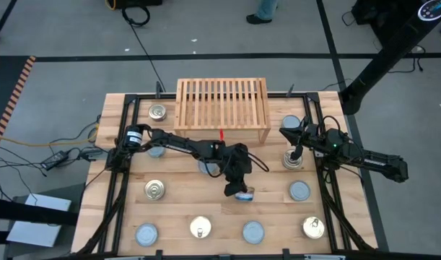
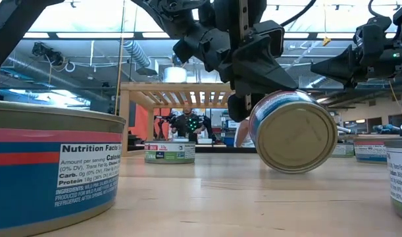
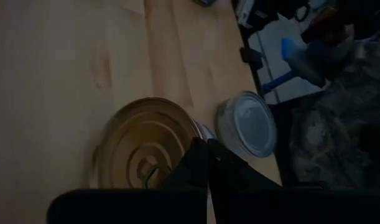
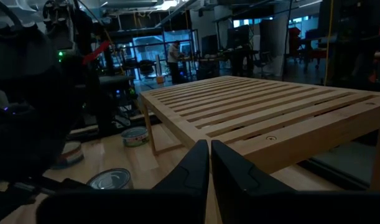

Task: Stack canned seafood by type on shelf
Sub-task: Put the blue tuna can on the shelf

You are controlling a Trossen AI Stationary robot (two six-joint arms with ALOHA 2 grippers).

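1. Shelf [image 1: 221, 108]: stands at the table's far edge, beyond both grippers.
2. Left gripper [image 1: 238, 189]: jaws together, apparently touching the tipped tin [image 2: 294, 131], which lies on its side just beside them.
3. Right gripper [image 1: 296, 153]: jaws together, holding nothing, above an upright tin [image 1: 293, 162].

Nearest tin [image 2: 49, 168] is cut off by the low view's left edge, its label partly unreadable
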